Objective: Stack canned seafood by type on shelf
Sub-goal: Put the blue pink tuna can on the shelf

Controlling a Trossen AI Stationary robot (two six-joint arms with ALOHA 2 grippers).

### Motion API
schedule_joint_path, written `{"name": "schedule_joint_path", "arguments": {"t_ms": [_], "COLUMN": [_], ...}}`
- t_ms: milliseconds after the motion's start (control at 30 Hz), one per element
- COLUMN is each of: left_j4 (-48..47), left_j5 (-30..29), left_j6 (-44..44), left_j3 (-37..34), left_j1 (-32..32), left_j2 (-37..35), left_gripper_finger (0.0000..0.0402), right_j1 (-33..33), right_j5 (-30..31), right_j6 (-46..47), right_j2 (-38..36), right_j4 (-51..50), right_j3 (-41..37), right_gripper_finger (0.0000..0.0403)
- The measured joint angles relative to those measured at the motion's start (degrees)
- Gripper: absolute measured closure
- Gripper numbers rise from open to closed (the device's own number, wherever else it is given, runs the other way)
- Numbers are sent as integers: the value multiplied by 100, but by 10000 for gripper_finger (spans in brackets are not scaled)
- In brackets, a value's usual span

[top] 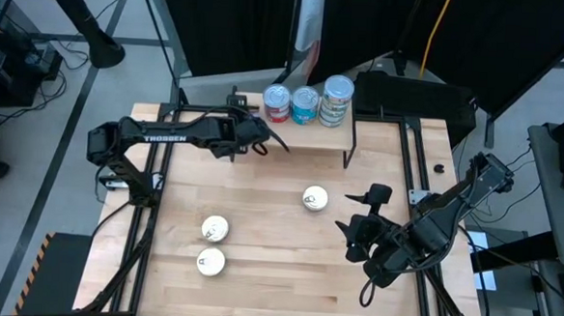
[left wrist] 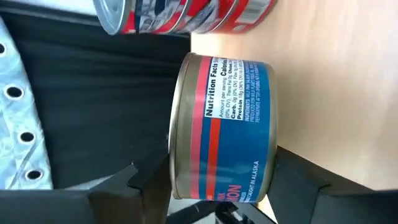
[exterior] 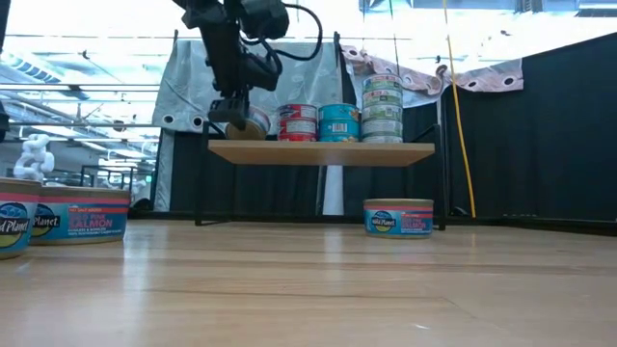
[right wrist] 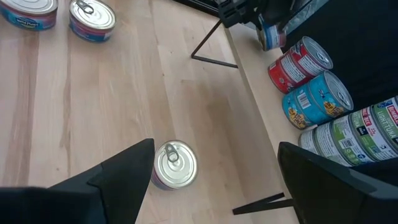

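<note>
**Q:** Which step is under way?

**A:** The left gripper [exterior: 231,111] is opening around a blue salmon tin [left wrist: 224,127], letting it go at the shelf's [top: 312,135] left end, beside the red-sided stack [top: 278,104]. It looks like a placing step: next, finish opening and back away.

**Q:** And the other arm?

**A:** The right gripper [top: 360,227] waits in front of the shelf, fingers spread wide and empty, near a loose tin [top: 315,197] (two more tins [top: 213,244] lie farther left).

**Q:** Materials?

**A:** Flat round metal tins with glossy labels and pull-tab lids; smooth pale wooden shelf top on thin black metal legs.
</note>
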Motion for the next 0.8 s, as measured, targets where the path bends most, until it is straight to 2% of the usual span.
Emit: {"name": "schedule_joint_path", "arguments": {"t_ms": [200, 400, 500, 600, 800], "left_j4": [208, 183, 192, 188, 143], "left_j5": [-64, 261, 615, 815, 793], "left_j6": [-441, -759, -922, -944, -881], "left_j3": [4, 4, 4, 4, 4], "left_j1": [41, 59, 91, 130, 127], "left_j2": [16, 3, 3, 3, -90], "left_gripper_finger": [131, 87, 65, 50, 37], "right_j1": [0, 0, 0, 0, 0], "right_j5": [0, 0, 0, 0, -17], "right_j6": [40, 42, 44, 44, 46], "right_j2": [0, 0, 0, 0, 0], "right_j4": [-4, -18, -20, -20, -20], "right_j3": [0, 0, 0, 0, 0], "right_gripper_finger": [71, 71, 71, 71, 71]}}
